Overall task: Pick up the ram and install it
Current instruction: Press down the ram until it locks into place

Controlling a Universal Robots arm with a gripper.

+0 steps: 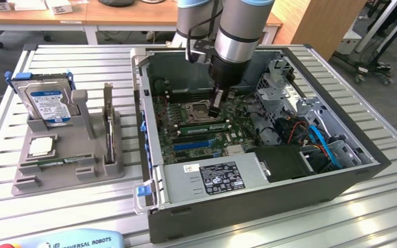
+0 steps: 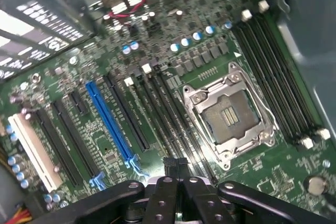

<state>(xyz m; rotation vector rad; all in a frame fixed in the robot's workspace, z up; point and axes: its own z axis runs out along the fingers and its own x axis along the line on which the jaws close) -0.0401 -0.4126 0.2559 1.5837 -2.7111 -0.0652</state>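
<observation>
I see the ram (image 1: pixel 201 120) inside the open computer case (image 1: pixel 364 175), lying along one of the memory slots just below the processor socket (image 1: pixel 197 109) on the motherboard (image 1: pixel 233 137). It looks seated in the slot, though from the exterior view I cannot be sure it is fully latched. The gripper (image 1: pixel 216 111) stands right on top of it, fingers clenched together with their tips down at the stick's end toward the exterior view's right. In the wrist view the gripper (image 2: pixel 175 169) shows its black fingers (image 2: pixel 157 198) pressed together, their tips meeting over a dark slot just beside the empty socket frame (image 2: pixel 231 114). A blue expansion slot (image 2: pixel 110 119) and a white one (image 2: pixel 31 150) run parallel further off, and four more black memory slots (image 2: pixel 273 72) sit on the socket's other side.

Outside the case, toward the exterior view's left, I see a grey fixture (image 1: pixel 67 165) on the slatted metal table (image 1: pixel 19 217). It holds a hard drive (image 1: pixel 47 103) standing upright with a blue-white label, and a small square silver chip (image 1: pixel 41 146) lying flat in front of it. A power supply (image 1: pixel 216 178) with a black label fills the near corner of the case.
</observation>
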